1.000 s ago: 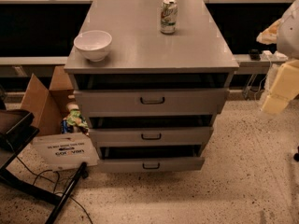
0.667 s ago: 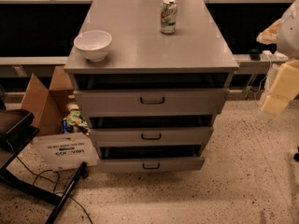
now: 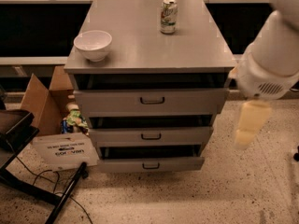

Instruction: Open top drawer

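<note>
The grey cabinet (image 3: 149, 45) has three drawers stacked in front. The top drawer (image 3: 107, 104) is the widest and tallest panel, with a small dark handle (image 3: 152, 100) at its centre; its front stands slightly out from the frame, with a dark gap above it. The two narrower drawers, the middle one (image 3: 117, 136) and the bottom one (image 3: 117, 164), sit below it. My white arm (image 3: 273, 55) comes in from the upper right. My gripper (image 3: 250, 122), pale yellow, hangs down to the right of the cabinet at about the middle drawer's height, touching nothing.
A white bowl (image 3: 93, 44) and a drink can (image 3: 168, 16) stand on the cabinet top. A cardboard box (image 3: 39, 99) with small items and a white printed front, and a black stand with cables (image 3: 28, 185) lie left of the cabinet. The floor is speckled.
My arm and gripper have moved left and down, closer to the cabinet's right side. The drawers, bowl and can have not moved.
</note>
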`<state>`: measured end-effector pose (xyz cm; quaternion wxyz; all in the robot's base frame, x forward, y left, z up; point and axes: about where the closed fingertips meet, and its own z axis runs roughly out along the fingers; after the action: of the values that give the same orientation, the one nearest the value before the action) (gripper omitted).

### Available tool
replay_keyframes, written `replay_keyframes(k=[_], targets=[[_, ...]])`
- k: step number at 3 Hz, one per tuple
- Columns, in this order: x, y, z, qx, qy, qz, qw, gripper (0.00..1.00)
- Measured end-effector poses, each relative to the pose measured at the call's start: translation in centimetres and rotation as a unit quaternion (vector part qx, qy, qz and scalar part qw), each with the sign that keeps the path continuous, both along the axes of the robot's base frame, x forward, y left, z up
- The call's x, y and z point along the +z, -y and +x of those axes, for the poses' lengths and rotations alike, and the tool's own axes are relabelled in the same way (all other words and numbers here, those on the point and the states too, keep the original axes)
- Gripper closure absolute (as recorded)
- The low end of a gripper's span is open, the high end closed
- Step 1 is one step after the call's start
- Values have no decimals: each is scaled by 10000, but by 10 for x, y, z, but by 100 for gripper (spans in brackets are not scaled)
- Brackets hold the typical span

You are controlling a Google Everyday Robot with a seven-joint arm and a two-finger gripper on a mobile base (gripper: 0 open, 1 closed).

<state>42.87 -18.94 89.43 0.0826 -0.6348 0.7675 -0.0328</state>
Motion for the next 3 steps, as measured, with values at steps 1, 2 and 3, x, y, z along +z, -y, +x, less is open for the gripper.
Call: replay_keyframes(k=[1, 2, 3], targets=[[-63, -9, 14, 217, -53, -183, 9996, 0], [-115, -22, 47, 797, 107, -359, 9961, 0], [-135, -27, 77, 1090, 132, -526, 9926, 0]])
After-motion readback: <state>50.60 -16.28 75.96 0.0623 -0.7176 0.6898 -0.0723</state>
